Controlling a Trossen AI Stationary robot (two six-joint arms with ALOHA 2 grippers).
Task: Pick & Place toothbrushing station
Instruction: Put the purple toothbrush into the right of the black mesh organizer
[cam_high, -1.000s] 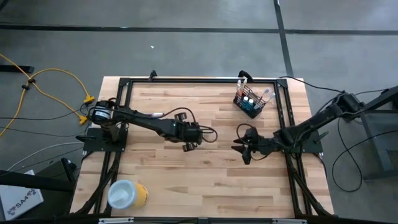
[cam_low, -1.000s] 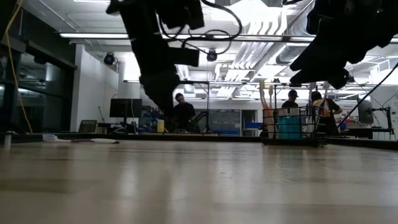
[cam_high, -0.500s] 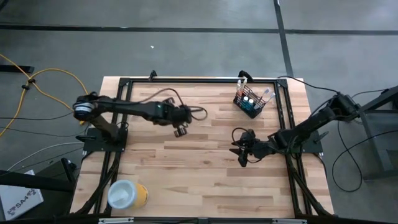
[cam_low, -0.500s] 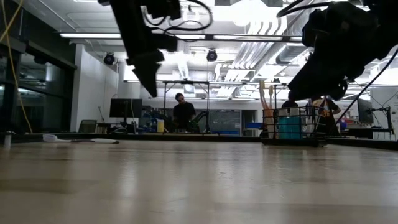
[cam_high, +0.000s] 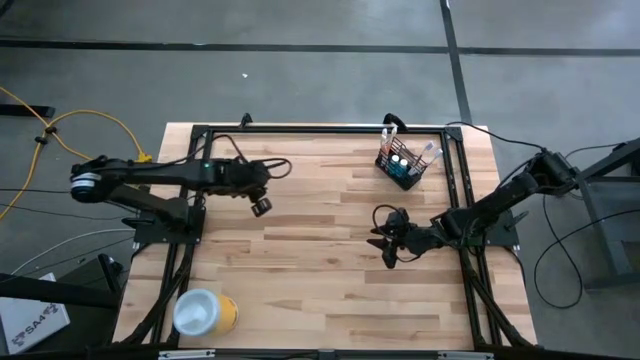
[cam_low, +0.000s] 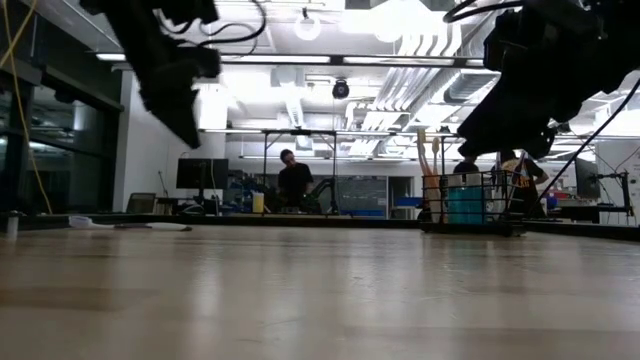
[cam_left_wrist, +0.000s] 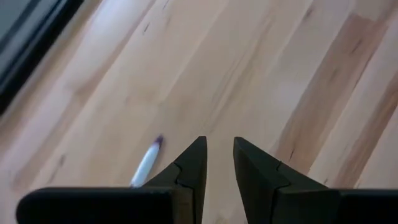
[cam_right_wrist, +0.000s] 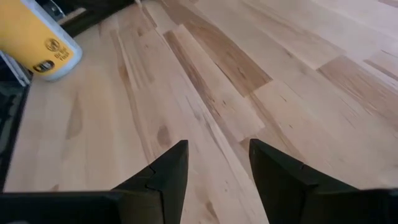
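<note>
On the left side of the table (cam_high: 330, 260), the left gripper (cam_high: 260, 205) hangs in the air with its fingers a small way apart and nothing in them. Just under it lies a thin white toothbrush (cam_left_wrist: 147, 163) with a purple tip, flat on the wood. To pick it up well, I think the gripper should drop straight down with one finger on each side of the thin brush, then close softly — so it does not slide away. Further right, the right gripper (cam_high: 388, 243) waits above the wood, open wider, with nothing in it. At the back right stands the black wire holder (cam_high: 401, 167) — it has toothbrushes standing up in it and two small blue tubes. The yellow can (cam_high: 204, 313) stands at the front left, well apart.
</note>
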